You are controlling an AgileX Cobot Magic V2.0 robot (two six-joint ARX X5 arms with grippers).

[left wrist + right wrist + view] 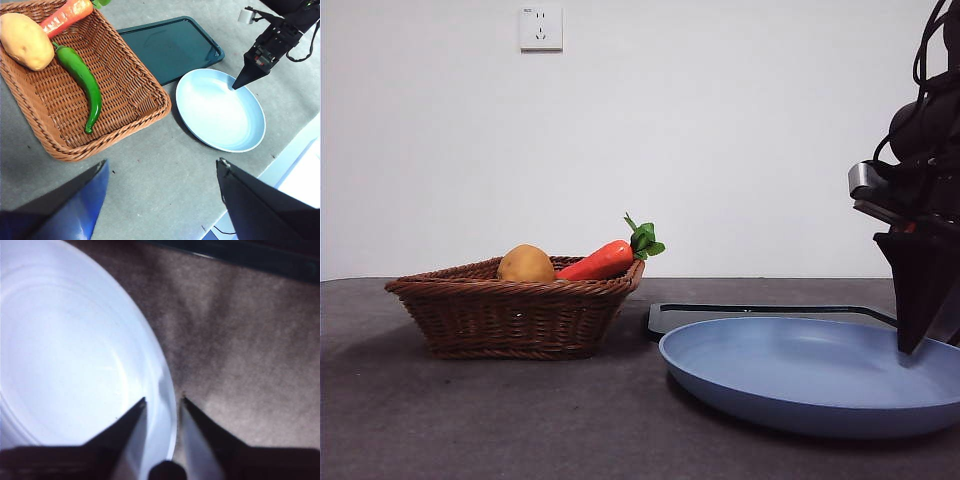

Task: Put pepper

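Observation:
The green pepper [82, 80] lies in the wicker basket [145, 87] beside a tan potato [22, 40] and an orange carrot [65, 15]. In the front view the basket's wall [510, 315] hides the pepper. My left gripper [162, 161] is open and empty, high above the table, on the near side of the basket. My right gripper [163, 400] stands tip-down at the rim of the blue plate [75, 350], one jaw on each side of the rim with only a narrow gap. It also shows in the front view [912, 345] and in the left wrist view [235, 86].
A dark green tray [170, 45] lies flat behind the plate [220, 112], between it and the basket. In the front view the plate [800, 375] sits at the right and the basket at the left, with potato [525, 263] and carrot [600, 260] showing above its rim.

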